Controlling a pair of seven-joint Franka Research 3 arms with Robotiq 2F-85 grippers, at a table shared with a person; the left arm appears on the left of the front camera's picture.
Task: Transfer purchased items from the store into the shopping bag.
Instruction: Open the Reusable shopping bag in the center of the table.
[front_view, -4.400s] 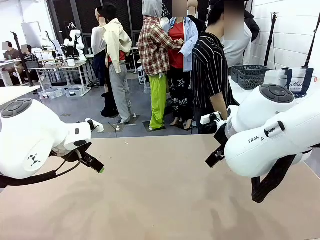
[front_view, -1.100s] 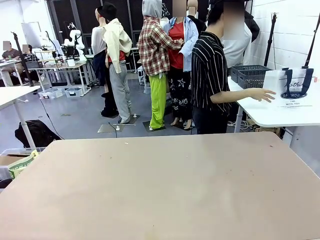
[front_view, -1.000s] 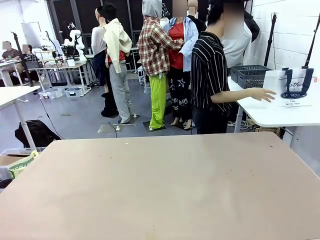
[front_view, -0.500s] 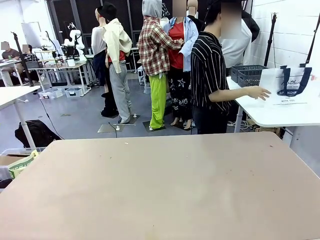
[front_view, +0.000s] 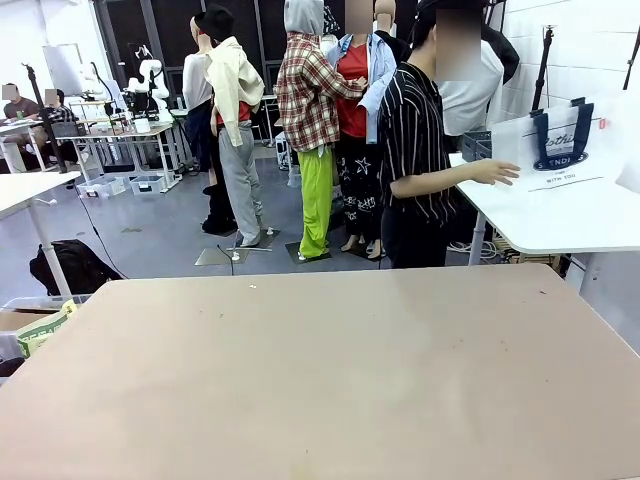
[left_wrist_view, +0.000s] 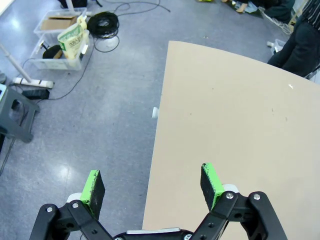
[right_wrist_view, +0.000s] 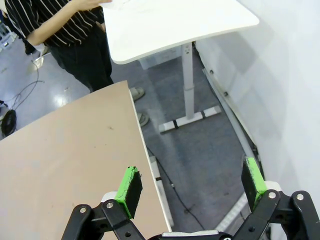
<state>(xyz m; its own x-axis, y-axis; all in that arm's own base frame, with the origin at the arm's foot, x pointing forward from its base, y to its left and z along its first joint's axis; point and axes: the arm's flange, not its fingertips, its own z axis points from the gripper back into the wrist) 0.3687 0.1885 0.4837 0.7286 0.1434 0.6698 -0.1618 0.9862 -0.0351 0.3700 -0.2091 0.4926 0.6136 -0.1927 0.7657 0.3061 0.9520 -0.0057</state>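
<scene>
Mostly hidden, the store (front_view: 473, 146) is a dark grey sliver behind the shopping bag (front_view: 560, 150) (contents can't be made out). The bag is upright on the far white tabletop (front_view: 560, 225), its right side hard to trace, with a person's hand (front_view: 497, 172) at its lower corner. Left pincer (left_wrist_view: 152, 184) is spread and empty over the edge of the beige tabletop (left_wrist_view: 235, 120). Right pincer (right_wrist_view: 191, 187) is spread and empty above the floor beside its corner.
</scene>
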